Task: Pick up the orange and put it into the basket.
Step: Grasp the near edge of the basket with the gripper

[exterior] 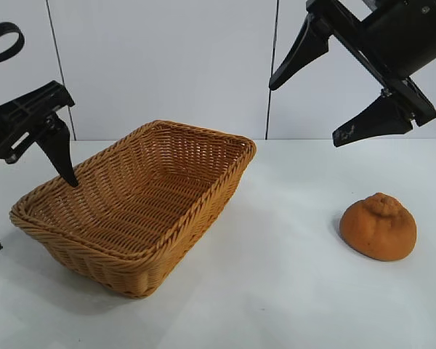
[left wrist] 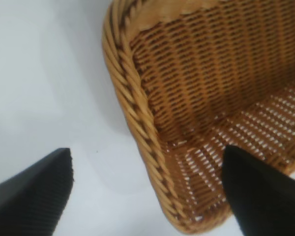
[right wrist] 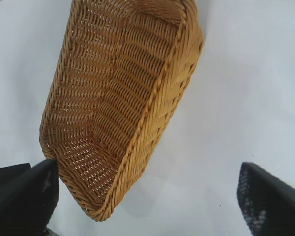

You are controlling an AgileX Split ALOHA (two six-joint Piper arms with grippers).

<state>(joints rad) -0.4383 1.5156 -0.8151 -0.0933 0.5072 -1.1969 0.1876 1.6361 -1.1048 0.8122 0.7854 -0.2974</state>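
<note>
The orange (exterior: 378, 227), dull orange-brown with a knobby bump on top, sits on the white table at the right. The basket (exterior: 171, 129), a tan woven wicker rectangle, stands at the left centre and holds nothing. My right gripper (exterior: 305, 113) is open and empty, high above the table between the basket and the orange. My left gripper (exterior: 33, 214) is open and empty over the basket's left end. The basket's rim shows in the left wrist view (left wrist: 132, 88), with the left gripper (left wrist: 147, 152) straddling it, and in the right wrist view (right wrist: 157, 103) beyond the right gripper (right wrist: 147, 167). Neither wrist view shows the orange.
The white table (exterior: 276, 291) runs back to a pale panelled wall (exterior: 167, 58). Nothing else stands on it.
</note>
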